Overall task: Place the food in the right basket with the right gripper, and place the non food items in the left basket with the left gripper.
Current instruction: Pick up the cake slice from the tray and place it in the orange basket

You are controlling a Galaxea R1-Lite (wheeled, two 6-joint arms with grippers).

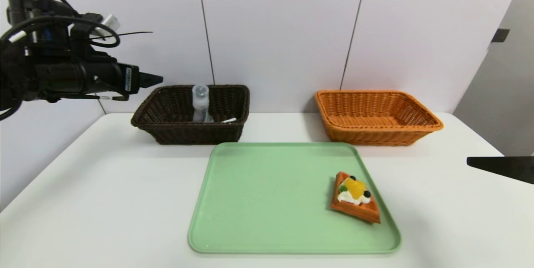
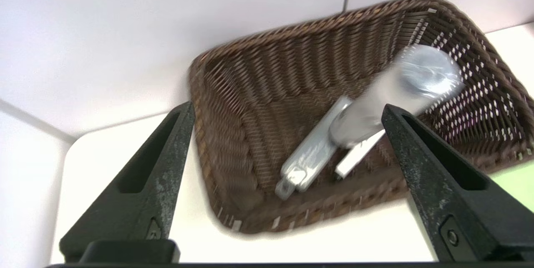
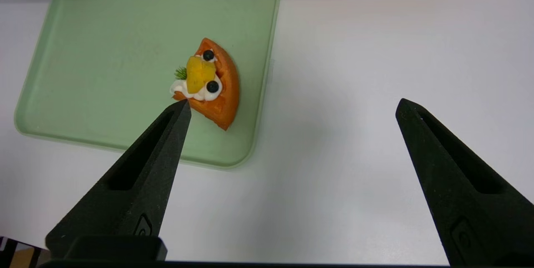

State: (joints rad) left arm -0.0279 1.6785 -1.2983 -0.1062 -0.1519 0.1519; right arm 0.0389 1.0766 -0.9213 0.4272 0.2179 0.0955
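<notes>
A waffle slice topped with cream and fruit [image 1: 355,196] lies on the right side of the green tray [image 1: 267,205]. The dark brown left basket [image 1: 187,132] holds a clear bottle [image 1: 200,105], leaning upright. In the left wrist view the bottle [image 2: 400,88] rests over a flat grey item [image 2: 313,151] and a white stick [image 2: 358,155]. My left gripper [image 2: 288,113] is open and empty, raised left of that basket [image 2: 233,105]. My right gripper [image 3: 292,105] is open over bare table, just right of the tray [image 3: 104,51] and the waffle [image 3: 217,92]. The orange right basket [image 1: 375,136] is empty.
Both baskets stand at the back of the white table [image 1: 104,184] against a pale panelled wall. The tray fills the middle. Only one black finger of my right gripper [image 1: 475,161] shows at the right edge of the head view.
</notes>
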